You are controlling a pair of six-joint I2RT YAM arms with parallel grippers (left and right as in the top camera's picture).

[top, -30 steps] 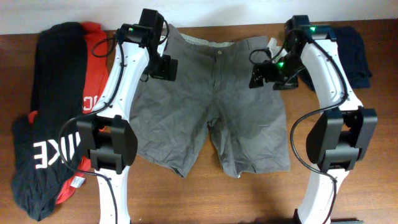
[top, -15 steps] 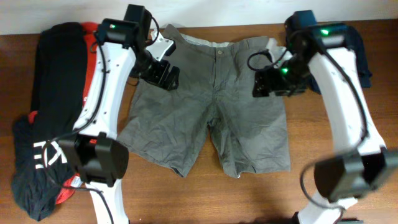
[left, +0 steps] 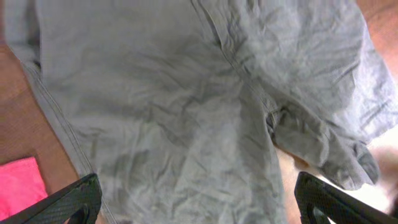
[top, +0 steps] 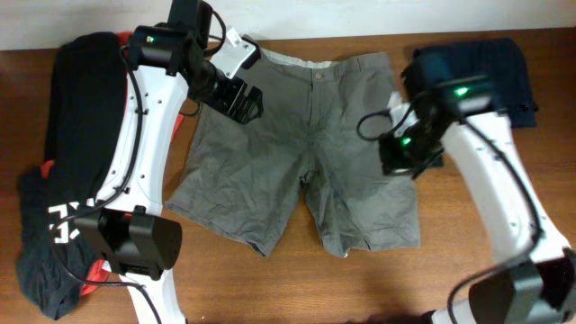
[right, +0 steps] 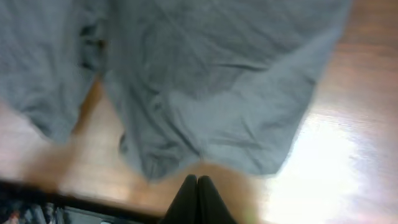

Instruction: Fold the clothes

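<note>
- Centre of the overhead frame: grey-olive shorts (top: pixel 297 153), spread flat on the wooden table (top: pixel 270 288), waistband toward the top edge, both legs toward the bottom.
- Over the shorts' upper-left corner, near the waistband: left gripper (top: pixel 241 101) — jaws wide apart, holding nothing; in the left wrist view, wrinkled cloth between the two lower corners, each with a fingertip (left: pixel 74 199).
- At the shorts' right edge: right gripper (top: pixel 400 155) — jaws pressed together, empty; right wrist view blurred, closed tips at bottom centre over a leg hem and bare wood.
- Left edge: black garment (top: pixel 67 180) with white lettering.
- Lower-left corner of the left wrist view: red shirt (left: pixel 18 186).
- Upper right: dark navy garment (top: pixel 508 67).
</note>
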